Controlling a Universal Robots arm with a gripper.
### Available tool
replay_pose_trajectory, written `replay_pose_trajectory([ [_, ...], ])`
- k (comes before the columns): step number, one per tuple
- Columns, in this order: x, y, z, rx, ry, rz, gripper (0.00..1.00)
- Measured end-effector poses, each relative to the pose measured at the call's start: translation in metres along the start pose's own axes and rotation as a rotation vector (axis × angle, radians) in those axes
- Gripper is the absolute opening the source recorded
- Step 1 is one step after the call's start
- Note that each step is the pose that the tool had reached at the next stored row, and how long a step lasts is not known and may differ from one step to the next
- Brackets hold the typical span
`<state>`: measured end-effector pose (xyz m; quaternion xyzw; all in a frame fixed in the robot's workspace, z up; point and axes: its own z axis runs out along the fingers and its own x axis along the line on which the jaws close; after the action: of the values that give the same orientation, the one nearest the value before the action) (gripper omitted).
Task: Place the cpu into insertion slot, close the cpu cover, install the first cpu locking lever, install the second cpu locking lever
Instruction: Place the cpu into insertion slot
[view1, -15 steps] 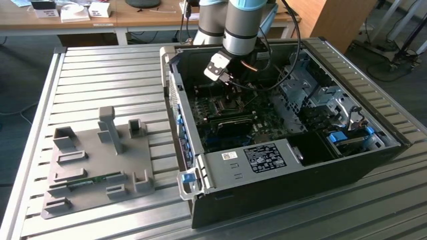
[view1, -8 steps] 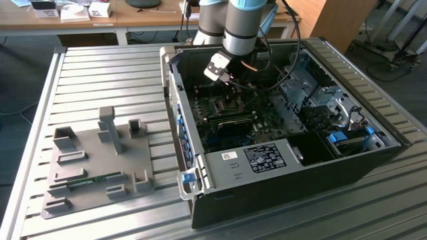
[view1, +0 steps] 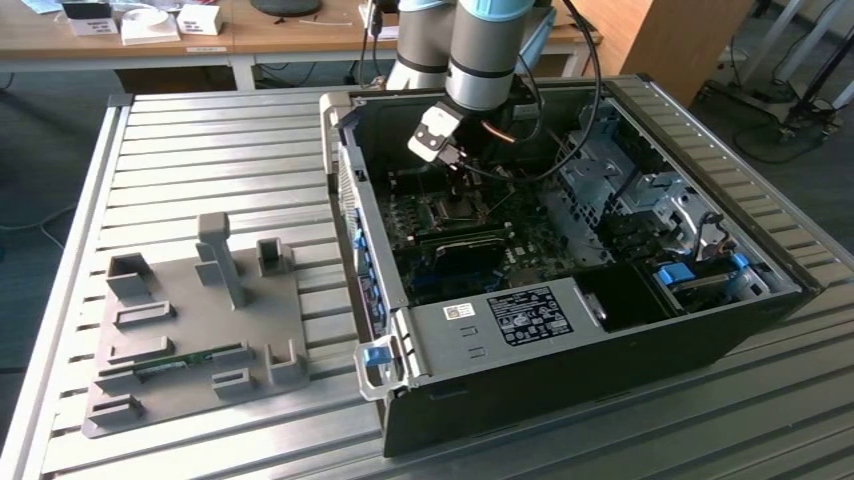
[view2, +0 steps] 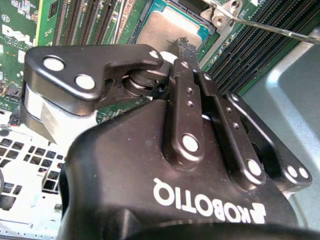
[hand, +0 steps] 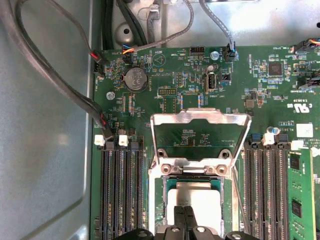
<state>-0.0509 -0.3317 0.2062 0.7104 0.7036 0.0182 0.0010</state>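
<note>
a: which step does the arm have in hand?

b: by my judgement the first one, at its very end. the cpu (hand: 195, 197) lies flat in the socket (hand: 158, 200), in the middle of the motherboard (hand: 175, 85). the pincer (hand: 185, 216) stands right over it, its two fingers pressed together with nothing between them. whether the tips touch the metal top or hang just above it, one cannot tell.

a: and the cpu cover?

b: the cpu cover (hand: 225, 116) is up on its hinge at one socket edge, and the board shows through its window, so it is not closed yet. a thin locking lever (view2: 272, 27) stands free beside the socket, so the levers look not installed.

a: what would closing call for?

b: probably the fingertips must be out of the socket area, because the frame comes down exactly where they stand. then a soft push on the frame, without shifting the chip.

a: what holds what?

b: the computer case (view1: 534, 380) lies open on the tabletop (view1: 227, 160) and carries the motherboard. a memory module (hand: 297, 200) sits in a slot near the socket. on the exterior view's left, apart from the case, a grey fixture plate (view1: 174, 300) has several holders, and one holds a narrow green board (view1: 167, 362).
</note>
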Motion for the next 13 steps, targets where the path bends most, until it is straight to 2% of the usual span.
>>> replay_pose_trajectory([
  [6, -0.0015, 0.0, 0.0, 0.0, -0.0002, 0.0, 0.11],
  [9, -0.0034, 0.0, 0.0003, -0.0001, -0.0056, 0.0, 0.11],
  [13, -0.004, -0.0001, 0.0059, 0.0002, -0.0066, 0.0, 0.11],
])
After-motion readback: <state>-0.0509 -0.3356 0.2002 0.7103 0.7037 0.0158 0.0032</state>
